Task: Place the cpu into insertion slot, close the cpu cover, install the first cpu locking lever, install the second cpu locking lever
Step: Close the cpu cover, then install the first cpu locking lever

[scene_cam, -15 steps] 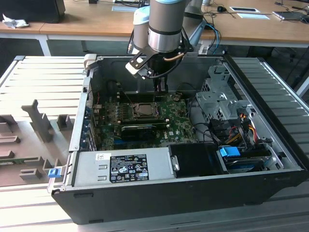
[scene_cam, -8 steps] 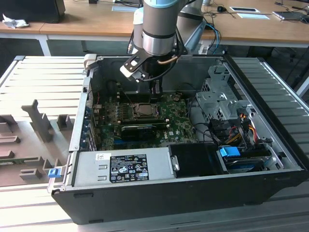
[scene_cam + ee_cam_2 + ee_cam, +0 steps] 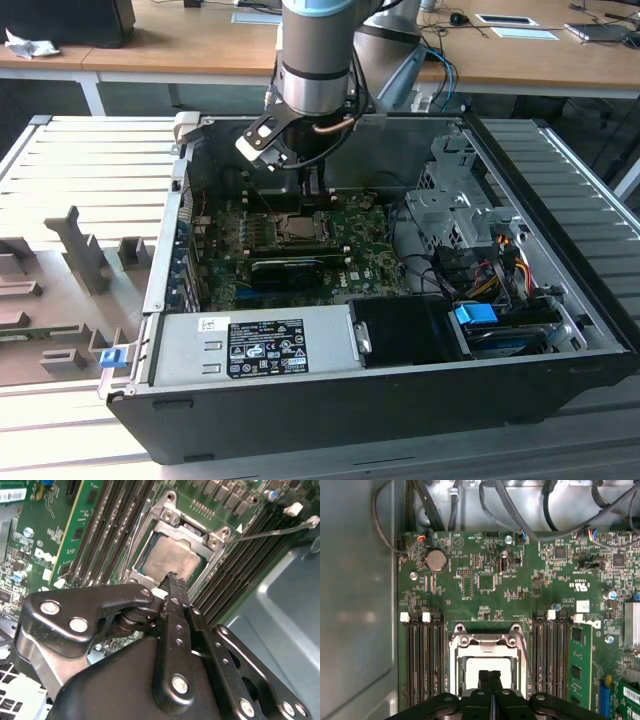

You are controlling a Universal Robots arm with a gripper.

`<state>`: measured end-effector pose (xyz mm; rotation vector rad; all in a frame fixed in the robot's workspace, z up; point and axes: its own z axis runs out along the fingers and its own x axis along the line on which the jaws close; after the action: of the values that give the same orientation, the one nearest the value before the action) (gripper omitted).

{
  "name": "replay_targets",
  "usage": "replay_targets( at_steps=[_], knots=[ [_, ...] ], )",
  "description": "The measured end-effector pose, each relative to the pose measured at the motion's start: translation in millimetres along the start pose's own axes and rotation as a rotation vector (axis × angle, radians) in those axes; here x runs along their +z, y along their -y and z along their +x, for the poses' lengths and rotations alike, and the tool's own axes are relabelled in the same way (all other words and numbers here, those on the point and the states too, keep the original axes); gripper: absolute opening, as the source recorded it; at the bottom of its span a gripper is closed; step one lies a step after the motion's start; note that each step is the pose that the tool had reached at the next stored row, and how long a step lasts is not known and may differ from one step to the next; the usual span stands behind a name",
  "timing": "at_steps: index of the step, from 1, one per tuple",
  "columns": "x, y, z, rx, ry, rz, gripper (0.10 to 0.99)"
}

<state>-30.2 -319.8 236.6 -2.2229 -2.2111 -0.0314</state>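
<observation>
Silver-grey cpu (image 3: 172, 560) sat flat in the insertion slot (image 3: 453, 666). Its metal top showed through the window of the cpu cover (image 3: 170, 530), which lay down over it in both wrist views. Gripper (image 3: 489, 676) was right above the chip, black fingers (image 3: 175, 610) pinched together tip to tip with nothing between them; couldn't tell if the tips touched the chip. Thin metal lever rod (image 3: 270, 532) ran from the socket corner out across the memory slots (image 3: 425, 655); couldn't tell whether it was latched. Green circuit board (image 3: 485, 580) surrounded the socket, with a round coin battery (image 3: 436, 560) well apart from it and black cables (image 3: 520, 505) past the board's edge. In the exterior view the arm (image 3: 315, 60) was at top centre of the frame, over the open computer case (image 3: 350, 410), with the socket just below the wrist near the frame's centre. Grey power supply (image 3: 265, 345) with a label sat at the case's lower centre, and a blue tab (image 3: 478, 314) at lower right. Case stood on a ribbed grey table (image 3: 90, 150); wooden desks (image 3: 170, 45) ran across the top of the frame.
</observation>
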Motion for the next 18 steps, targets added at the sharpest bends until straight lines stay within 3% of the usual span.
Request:
replay_targets(
  at_steps=[7,18],
  knots=[
    [0.0,9.6,0.0,0.0,-0.001,0.0,0.106],
    [-7.8,10.0,0.1,0.0,-0.001,0.0,0.106]
  ],
)
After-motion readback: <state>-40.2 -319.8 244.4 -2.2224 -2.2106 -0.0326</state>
